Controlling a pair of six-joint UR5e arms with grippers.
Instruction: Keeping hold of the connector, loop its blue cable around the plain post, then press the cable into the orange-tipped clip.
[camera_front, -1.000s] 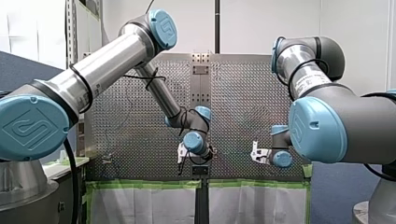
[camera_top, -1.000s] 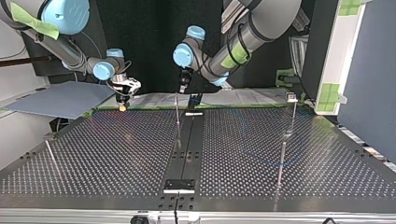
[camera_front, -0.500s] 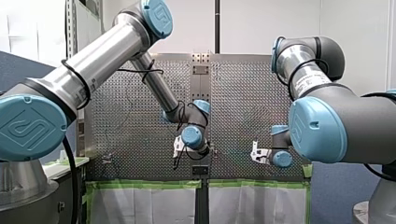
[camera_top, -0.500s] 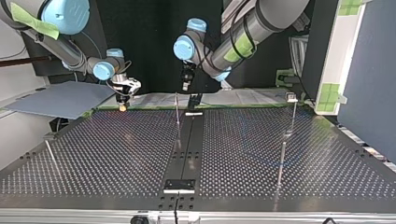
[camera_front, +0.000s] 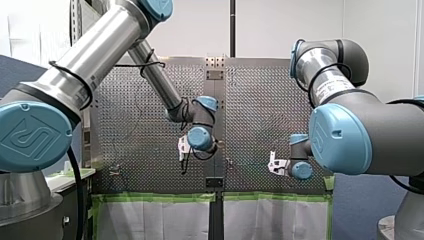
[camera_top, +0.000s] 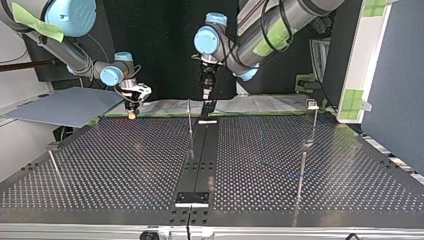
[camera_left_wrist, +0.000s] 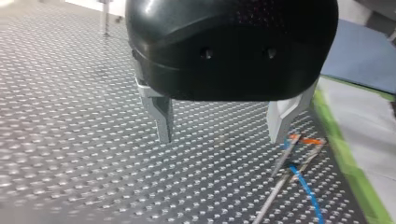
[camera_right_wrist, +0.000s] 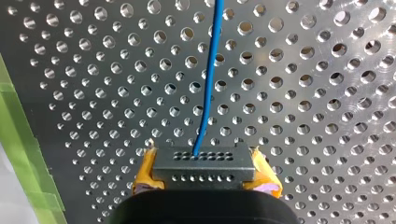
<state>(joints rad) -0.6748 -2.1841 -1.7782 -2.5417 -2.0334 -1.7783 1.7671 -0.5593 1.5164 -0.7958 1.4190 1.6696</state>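
- My right gripper has its yellow pads clamped on the grey, boxy connector, whose face carries rows of tiny holes, near the bench's green-taped edge.
- The thin blue cable runs from the connector across the perforated metal bench.
- My left gripper holds its tapered metal fingers apart and empty, with the orange-tipped clip just beside one.

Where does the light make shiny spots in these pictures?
Top view: the table gleams and mirrors the thin post like a puddle. Left wrist view: a pale glint sits on the black shell of the left claw. Right wrist view: the table's hole rims sparkle around the blue cable.
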